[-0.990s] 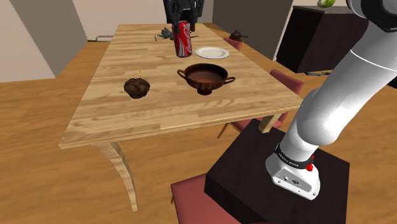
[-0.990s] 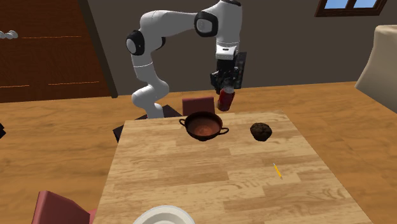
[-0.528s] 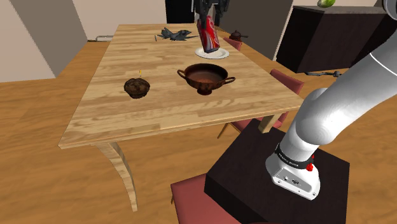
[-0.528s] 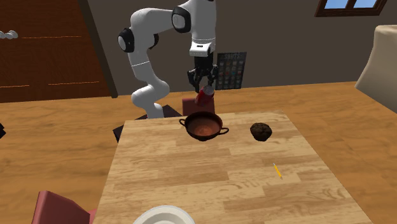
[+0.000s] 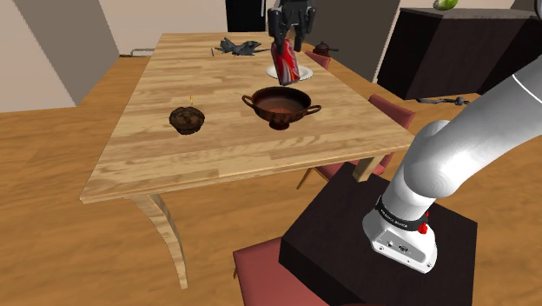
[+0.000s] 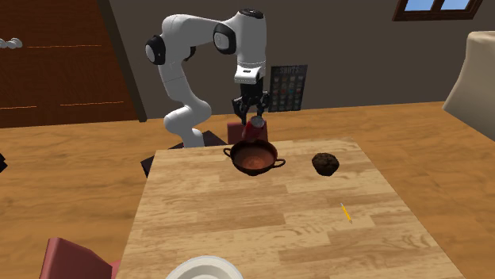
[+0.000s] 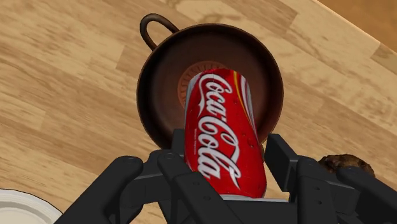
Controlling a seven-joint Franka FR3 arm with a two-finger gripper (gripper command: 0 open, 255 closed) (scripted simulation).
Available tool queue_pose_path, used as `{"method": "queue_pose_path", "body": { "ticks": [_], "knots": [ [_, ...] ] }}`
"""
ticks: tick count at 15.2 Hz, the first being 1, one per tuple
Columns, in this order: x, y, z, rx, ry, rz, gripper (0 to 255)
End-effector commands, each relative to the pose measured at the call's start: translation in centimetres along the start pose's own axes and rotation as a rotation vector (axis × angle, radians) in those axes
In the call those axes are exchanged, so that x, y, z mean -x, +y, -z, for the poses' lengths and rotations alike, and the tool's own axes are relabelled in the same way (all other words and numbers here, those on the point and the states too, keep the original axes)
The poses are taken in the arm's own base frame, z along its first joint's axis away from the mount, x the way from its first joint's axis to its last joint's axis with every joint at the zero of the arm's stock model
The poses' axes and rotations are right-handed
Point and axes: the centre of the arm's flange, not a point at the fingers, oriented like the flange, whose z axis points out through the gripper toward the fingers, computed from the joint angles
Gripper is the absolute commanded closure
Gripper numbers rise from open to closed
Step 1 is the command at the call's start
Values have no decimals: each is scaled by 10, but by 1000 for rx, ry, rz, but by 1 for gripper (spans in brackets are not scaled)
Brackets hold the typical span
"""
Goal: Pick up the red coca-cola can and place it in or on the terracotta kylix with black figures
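Observation:
The red Coca-Cola can (image 5: 285, 61) hangs tilted just above the brown two-handled kylix (image 5: 280, 104) on the wooden table (image 5: 148, 148). My gripper (image 5: 289, 36) is shut on the can's upper end. In the second exterior view the can (image 6: 255, 130) hovers right over the kylix (image 6: 254, 158), with the gripper (image 6: 255, 117) pointing down. The wrist view has the can (image 7: 222, 137) clasped between my fingers (image 7: 173, 158), its far end over the bowl of the kylix (image 7: 162, 76).
A dark muffin-like lump (image 5: 187, 119) sits to the shoulder view's left of the kylix. A white plate (image 5: 301, 71) and a grey toy jet (image 5: 236, 46) lie further back. A yellow pencil (image 6: 346, 212) rests on the table. Red chairs (image 5: 395, 111) flank the table.
The arm swung the can sideways over the table to above the kylix, then lowered it a little toward the bowl. The can stays in the gripper.

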Motion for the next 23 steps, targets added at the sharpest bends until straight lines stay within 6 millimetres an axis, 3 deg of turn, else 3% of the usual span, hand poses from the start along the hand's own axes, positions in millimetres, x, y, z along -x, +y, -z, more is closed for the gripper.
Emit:
{"method": "queue_pose_path", "body": {
  "ticks": [1,10,18,19,23],
  "knots": [
    [1,0,-10,0,1,0,255],
    [2,0,-59,0,1,0,255],
    [2,0,-59,0,1,0,255],
    [2,0,-59,0,1,0,0],
    [3,0,-59,0,1,0,0]
  ]
}}
